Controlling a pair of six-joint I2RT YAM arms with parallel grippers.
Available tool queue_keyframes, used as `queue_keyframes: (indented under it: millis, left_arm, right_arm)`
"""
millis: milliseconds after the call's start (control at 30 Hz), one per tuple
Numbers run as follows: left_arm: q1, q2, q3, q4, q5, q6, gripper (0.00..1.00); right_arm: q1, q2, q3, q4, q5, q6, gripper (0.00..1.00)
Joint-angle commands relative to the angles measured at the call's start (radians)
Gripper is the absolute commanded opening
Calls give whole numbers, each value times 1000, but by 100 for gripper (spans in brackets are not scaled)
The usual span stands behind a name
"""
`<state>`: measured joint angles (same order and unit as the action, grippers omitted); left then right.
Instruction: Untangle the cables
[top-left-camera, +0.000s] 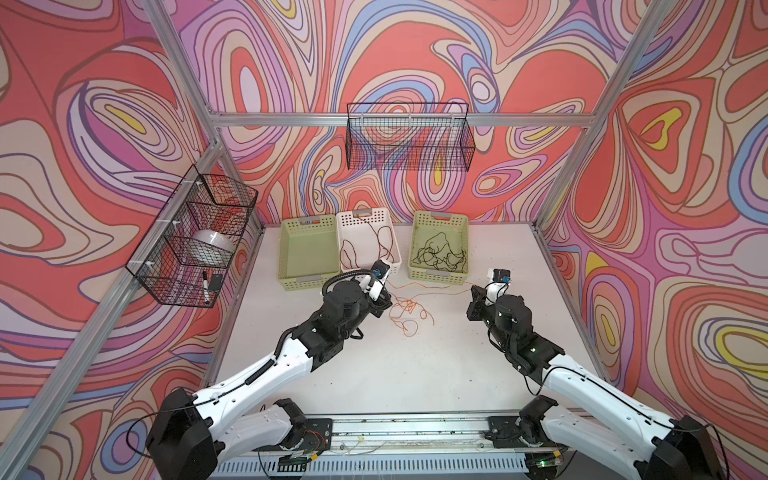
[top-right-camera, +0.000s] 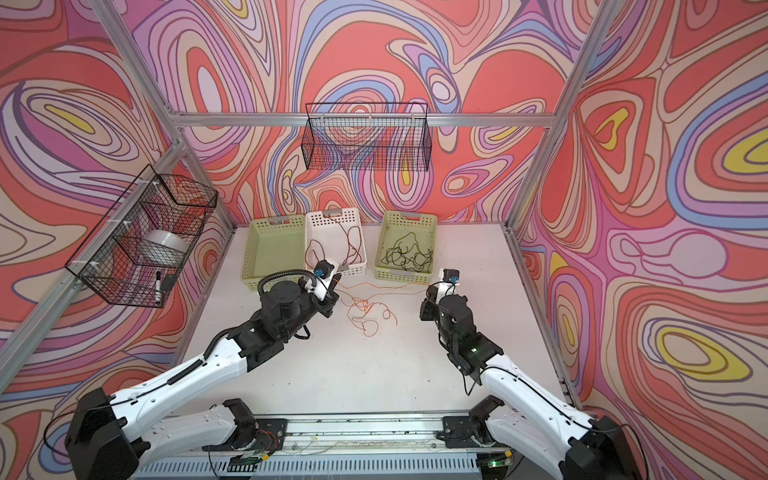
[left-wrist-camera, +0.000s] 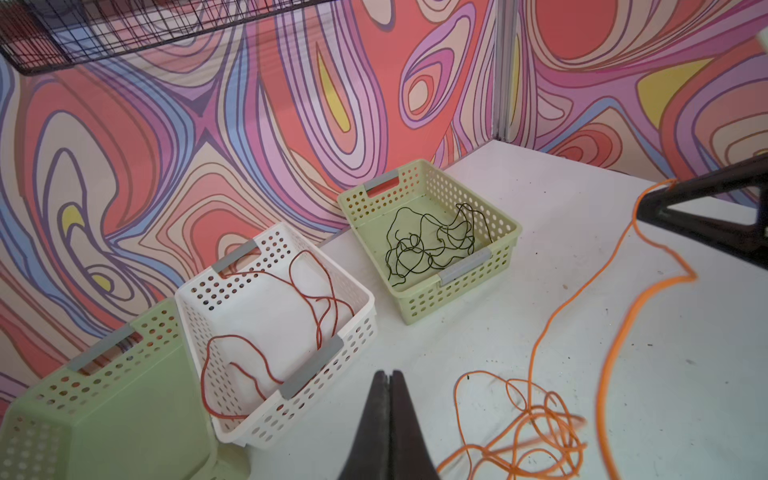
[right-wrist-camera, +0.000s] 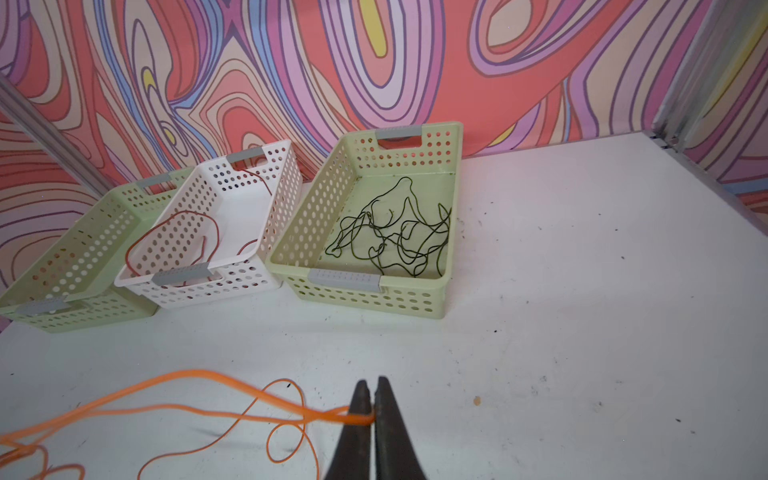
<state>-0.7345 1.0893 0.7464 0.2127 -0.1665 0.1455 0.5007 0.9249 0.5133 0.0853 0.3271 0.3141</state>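
White tabletop (top-left-camera: 415, 374) carries three baskets along the back wall: an empty green basket (top-left-camera: 286, 249), a white basket (top-left-camera: 395, 245) right against it, and a second green basket (top-left-camera: 436, 274) a little apart. From where I stand, two cords look sorted. The brown cord (left-wrist-camera: 328, 301) lies looped in the white basket, partly draped over its rim, and the black cord (left-wrist-camera: 419, 253) sits heaped in the second green basket.

The orange cord (top-left-camera: 409, 309) is the one in hand. It lies on the tabletop in front of the baskets, a loose snarl of loops between the two arms. One strand runs up to the right jaws, which are pressed together and pinching it. The left jaws are pressed together too; whether they hold a strand I cannot tell.

I'd say the next move calls for drawing the arms apart gently, so the loops slip free rather than cinch into a knot. The empty basket seems the likely place for it afterwards.
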Motion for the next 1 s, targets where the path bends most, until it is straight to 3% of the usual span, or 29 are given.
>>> queue_keyframes:
  millis: [0,500,733,967]
  left_arm:
    - [15,-27,-33,-37,-23,-21,0]
    - [37,-8,-87,-69,12,-23,0]
    - [38,-19,-85,-98,-6,6,0]
    - [38,-27,-57,-133,29,20,0]
  right_arm:
    - [-40,-27,51,-81,19,-31,0]
    - [-70,-52,240,-204,85,-245,0]
    - [-70,-9,306,-266,226,-393,0]
    - [-70,28,292,-271,204,-383,0]
